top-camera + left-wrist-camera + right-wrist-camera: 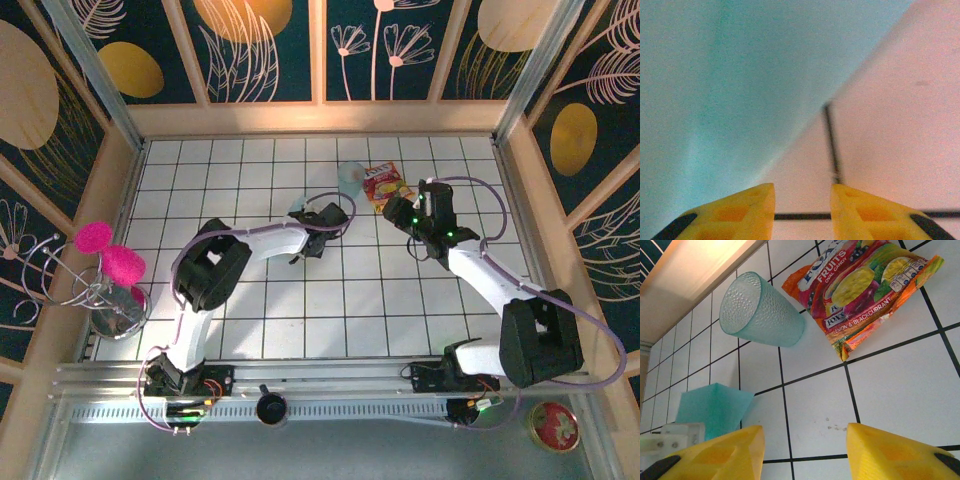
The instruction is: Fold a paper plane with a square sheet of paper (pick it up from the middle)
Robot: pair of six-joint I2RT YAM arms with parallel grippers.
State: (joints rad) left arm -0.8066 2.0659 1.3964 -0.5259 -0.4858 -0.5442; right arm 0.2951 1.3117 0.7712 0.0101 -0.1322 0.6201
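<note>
No paper plane yet. The light teal square sheet of paper (715, 407) lies on the white tiled table (890, 390) as a plain four-sided piece, with no pointed nose and no centre ridge to be seen. From my left wrist, a faint pale line across it may be a crease, but I cannot tell how many folds are in. I judge the job to be in its early part, with most of the folding ahead.

My left tool (802, 210) stands part open, its yellow fingers apart, with bare tile and a dark grout line showing between them. It holds nothing. The teal paper spreads ahead and to the left of it, and its slanting edge runs down to just beside the left finger. Whether it touches that finger I cannot tell.

My right tool (805, 452) is open and empty, hovering over bare tiles. Ahead of it to the left, the pale translucent blue cup (760, 310) stands upright. Ahead to the right is the red-and-yellow snack packet (865, 290). The paper sits nearer, off to the left.
</note>
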